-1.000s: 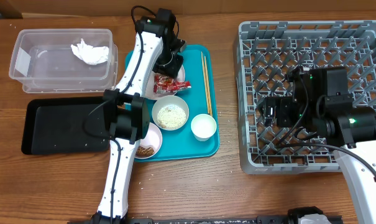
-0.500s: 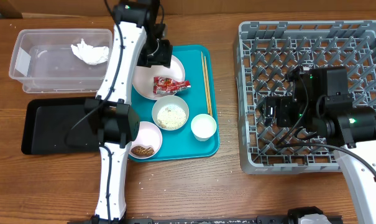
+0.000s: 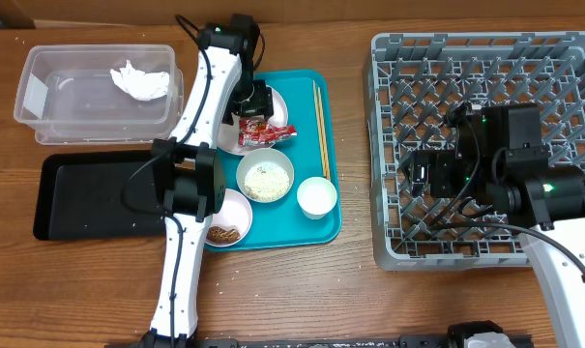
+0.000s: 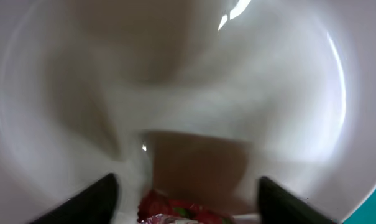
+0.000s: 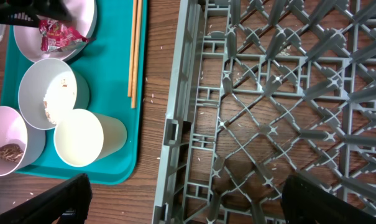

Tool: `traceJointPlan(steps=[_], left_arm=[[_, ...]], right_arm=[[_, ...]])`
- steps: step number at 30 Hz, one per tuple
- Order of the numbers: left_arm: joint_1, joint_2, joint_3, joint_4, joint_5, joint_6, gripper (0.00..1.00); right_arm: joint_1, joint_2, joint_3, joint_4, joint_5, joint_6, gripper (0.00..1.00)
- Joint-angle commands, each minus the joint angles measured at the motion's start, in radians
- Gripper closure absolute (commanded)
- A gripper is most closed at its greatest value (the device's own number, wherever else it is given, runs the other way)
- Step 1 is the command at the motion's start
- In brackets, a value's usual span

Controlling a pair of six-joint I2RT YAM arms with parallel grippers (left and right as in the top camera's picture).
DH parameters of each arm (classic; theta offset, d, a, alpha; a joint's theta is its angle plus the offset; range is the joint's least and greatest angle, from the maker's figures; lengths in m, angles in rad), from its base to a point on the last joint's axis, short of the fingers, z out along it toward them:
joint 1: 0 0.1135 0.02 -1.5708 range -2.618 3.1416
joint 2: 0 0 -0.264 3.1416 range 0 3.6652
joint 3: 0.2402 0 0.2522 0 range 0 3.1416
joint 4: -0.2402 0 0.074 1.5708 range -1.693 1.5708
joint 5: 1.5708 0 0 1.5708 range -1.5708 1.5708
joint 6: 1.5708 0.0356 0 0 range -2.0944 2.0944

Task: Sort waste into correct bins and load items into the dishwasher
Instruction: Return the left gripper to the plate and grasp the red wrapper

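Overhead: my left gripper (image 3: 254,101) hangs over the pink plate (image 3: 278,108) on the teal tray (image 3: 321,224). The red wrapper (image 3: 264,133) lies at the plate's near edge.

Left wrist: my fingers (image 4: 94,199) stand apart, and the red wrapper (image 4: 175,213) sits low between them, narrower than the gap.

Right wrist: my right gripper (image 5: 197,202) is spread wide over the grey rack (image 5: 268,93), holding nothing.
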Motion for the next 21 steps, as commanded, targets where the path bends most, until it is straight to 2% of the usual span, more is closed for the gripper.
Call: traceJointPlan(steps=[1,4,5,11,13,14,16,17,18,19,20,21], left_arm=[[-0.007,0.038,0.000,-0.010,-0.015,-0.011,0.63],[-0.007,0.037,0.001,-0.009,-0.009,-0.011,0.93],[-0.007,0.037,0.001,-0.010,-0.003,-0.010,0.96],[0.026,0.026,0.068,-0.030,0.084,0.039,0.96],[0.031,0.018,0.142,-0.055,0.166,0.156,0.96],[0.032,0.012,0.211,-0.087,0.235,0.273,0.89],[0.021,0.007,0.297,-0.149,0.298,0.407,0.65],[0.010,0.006,0.344,-0.177,0.304,0.468,0.53],[0.001,0.006,0.356,-0.177,0.297,0.477,0.44],[-0.015,-0.005,0.356,-0.177,0.294,0.523,0.30],[-0.038,-0.004,0.356,-0.177,0.278,0.600,0.20],[-0.056,-0.003,0.350,-0.177,0.239,0.613,0.16]], right_arm=[[-0.004,-0.003,0.019,0.006,-0.008,0.000,0.00],[-0.004,-0.003,0.019,0.008,-0.009,0.000,0.00],[-0.004,-0.003,0.019,0.009,-0.008,0.000,0.00],[-0.004,-0.003,0.019,0.009,-0.009,0.000,0.00],[-0.004,-0.003,0.019,0.009,-0.009,0.000,0.00],[-0.004,-0.003,0.019,0.010,-0.009,0.000,0.00],[-0.004,-0.003,0.019,0.009,-0.009,0.000,0.00],[-0.004,-0.003,0.019,0.009,-0.009,0.000,0.00],[-0.004,-0.003,0.019,0.010,-0.009,0.000,0.00],[-0.004,-0.003,0.019,0.010,-0.009,0.000,0.00],[-0.004,-0.003,0.019,0.010,-0.009,0.000,0.00],[-0.004,-0.003,0.019,0.010,-0.009,0.000,0.00]])
